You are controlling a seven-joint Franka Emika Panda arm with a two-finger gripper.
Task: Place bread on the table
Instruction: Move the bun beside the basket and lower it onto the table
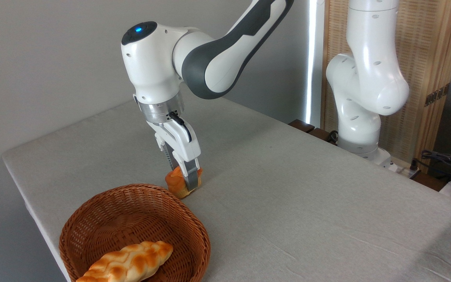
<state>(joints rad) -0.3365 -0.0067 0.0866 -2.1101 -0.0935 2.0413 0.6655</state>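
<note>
While the white robot arm leans down over the big table with the plain light-grey cloth, its two-finger gripper is letting go of the small round golden-orange bread between its fingers. The bread sits right inside the gripper, low down at the cloth, just behind the far rim of the round brown wicker basket. It looks like its pale bottom is touching the table, or is very close, but I cannot tell for sure. The bread is round, so it has no long side to line up. The fingers point almost straight down, leaning a little. I think the next move is just to finish letting go and lift straight up.

The near grey finger covers part of the bread. The far finger is mostly hidden. A long braided golden loaf lies in the basket, cut off by the bottom edge.
</note>
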